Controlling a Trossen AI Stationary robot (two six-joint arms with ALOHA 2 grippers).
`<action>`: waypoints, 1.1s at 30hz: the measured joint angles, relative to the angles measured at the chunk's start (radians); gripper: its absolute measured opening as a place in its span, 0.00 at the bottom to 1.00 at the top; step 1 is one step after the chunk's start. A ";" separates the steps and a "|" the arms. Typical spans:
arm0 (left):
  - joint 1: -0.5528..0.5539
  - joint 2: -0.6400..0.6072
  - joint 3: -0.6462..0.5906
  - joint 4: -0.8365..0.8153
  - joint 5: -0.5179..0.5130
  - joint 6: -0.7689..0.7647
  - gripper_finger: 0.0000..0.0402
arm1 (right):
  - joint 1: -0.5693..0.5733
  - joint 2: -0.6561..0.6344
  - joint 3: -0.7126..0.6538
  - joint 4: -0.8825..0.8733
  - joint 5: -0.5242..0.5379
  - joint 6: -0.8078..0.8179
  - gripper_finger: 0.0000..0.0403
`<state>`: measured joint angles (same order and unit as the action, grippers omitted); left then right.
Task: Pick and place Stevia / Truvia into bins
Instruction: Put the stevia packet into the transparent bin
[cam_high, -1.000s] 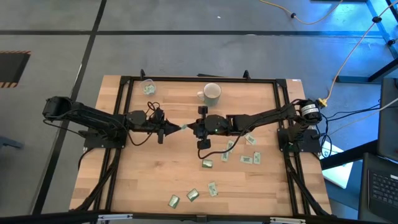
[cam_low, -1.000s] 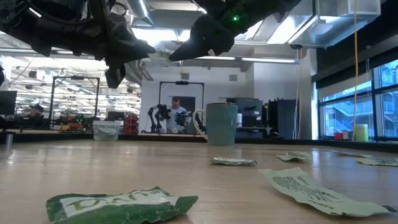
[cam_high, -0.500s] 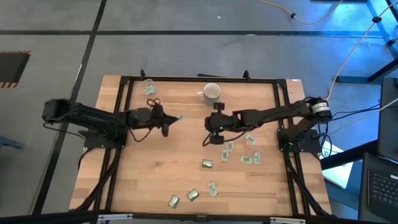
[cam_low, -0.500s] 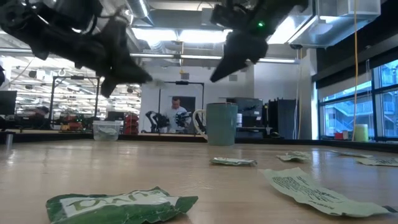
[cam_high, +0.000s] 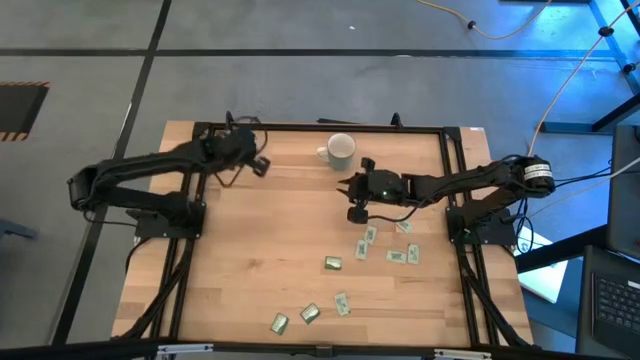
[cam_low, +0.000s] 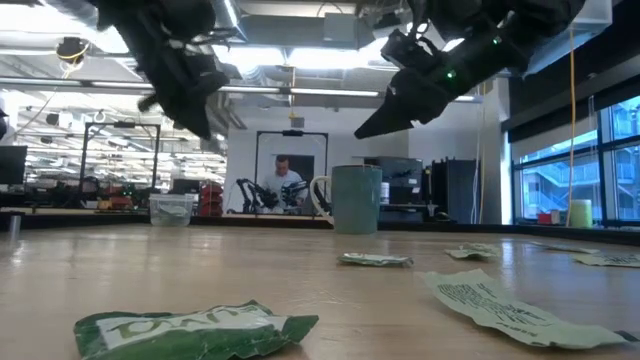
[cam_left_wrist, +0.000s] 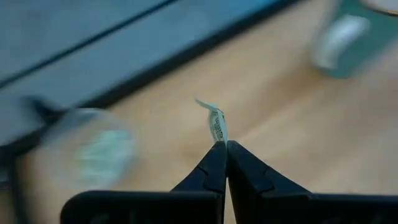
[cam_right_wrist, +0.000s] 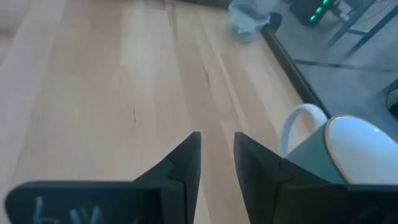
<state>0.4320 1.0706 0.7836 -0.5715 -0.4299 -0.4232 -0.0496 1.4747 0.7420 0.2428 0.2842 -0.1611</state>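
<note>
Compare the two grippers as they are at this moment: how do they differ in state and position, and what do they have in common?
The left gripper is shut on a sachet; the right gripper is open and empty. The left gripper is near the clear cup at the table's far left corner; the right gripper is beside the mug. Both are dark, two-fingered, and held above the table.

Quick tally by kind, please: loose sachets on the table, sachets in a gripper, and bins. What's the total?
Loose sachets: 9
Held sachet, pinched in the left gripper: 1
Mug: 1
Clear cup: 1
Total: 12
</note>
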 joint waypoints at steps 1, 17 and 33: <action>0.019 0.005 0.033 -0.055 -0.038 0.001 0.01 | -0.002 0.000 -0.002 0.006 0.000 0.000 0.25; 0.271 0.310 0.150 -0.192 -0.183 0.117 0.01 | -0.006 0.003 -0.002 0.010 -0.001 -0.004 0.25; 0.324 0.516 0.149 -0.188 -0.215 0.142 0.01 | -0.006 0.003 -0.002 0.010 -0.002 -0.004 0.25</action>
<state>0.7562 1.5870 0.9325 -0.7597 -0.6451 -0.2813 -0.0552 1.4780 0.7403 0.2523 0.2825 -0.1654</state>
